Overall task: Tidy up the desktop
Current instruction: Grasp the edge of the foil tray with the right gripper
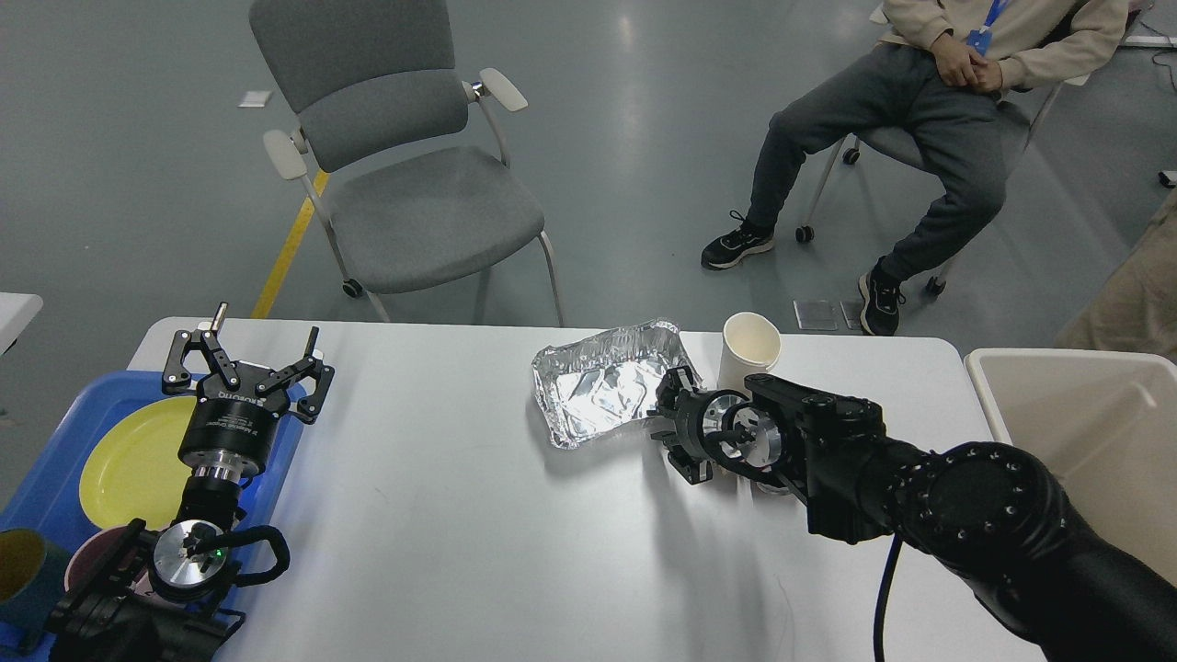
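Our left gripper [246, 360] hangs over the left edge of the desktop [460, 515], well above the blue tray [41, 501], with its two fingers spread wide apart and nothing between them. The tray juts past the desktop's left edge and carries a yellow plate [129, 469]; a dark teal cup [23, 565] and a pinkish bowl [87, 561] sit at its near end, partly hidden by our left arm. Our right gripper [676, 425] reaches toward the far edge of the desktop and meets the near right corner of a crumpled foil tray [602, 391], but it points away from us and its fingers are too dark to separate, so we cannot tell whether it grips the foil. A white paper cup [749, 345] stands upright just right of the foil tray, near the far edge. A cream-white bin [1085, 414] sits beside the desktop's right edge. The white desktop fills the lower half of the view.
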